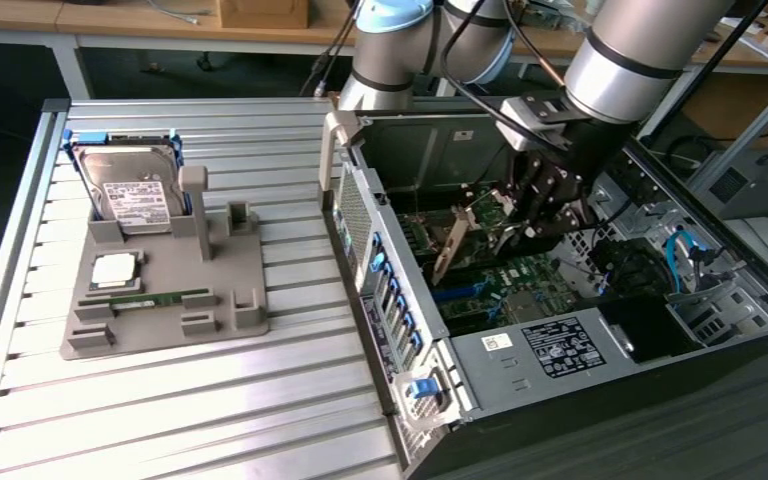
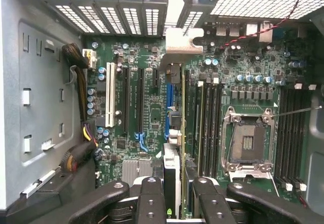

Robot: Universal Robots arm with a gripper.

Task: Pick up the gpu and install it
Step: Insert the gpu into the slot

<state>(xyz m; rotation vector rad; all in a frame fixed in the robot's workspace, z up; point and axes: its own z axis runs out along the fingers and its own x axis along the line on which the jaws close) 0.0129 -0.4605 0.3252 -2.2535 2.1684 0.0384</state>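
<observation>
Jaws clamped on the gpu point(image 2: 174, 173); gripper point(image 1: 524, 225) inside the open case point(image 1: 518, 400) on the exterior view's right; gpu point(image 1: 448, 245) edge-on above the motherboard point(image 2: 152, 133); hard drive point(image 1: 137, 195) on the bench point(image 1: 157, 400) holder, left.

ribbed matt metal table point(image 1: 157, 400)

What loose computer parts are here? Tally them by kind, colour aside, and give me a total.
Hard drive: 1
Processor chip: 1
Memory stick: 1
Graphics card, gripped by the hand inside the computer case: 1
Total: 4
</observation>
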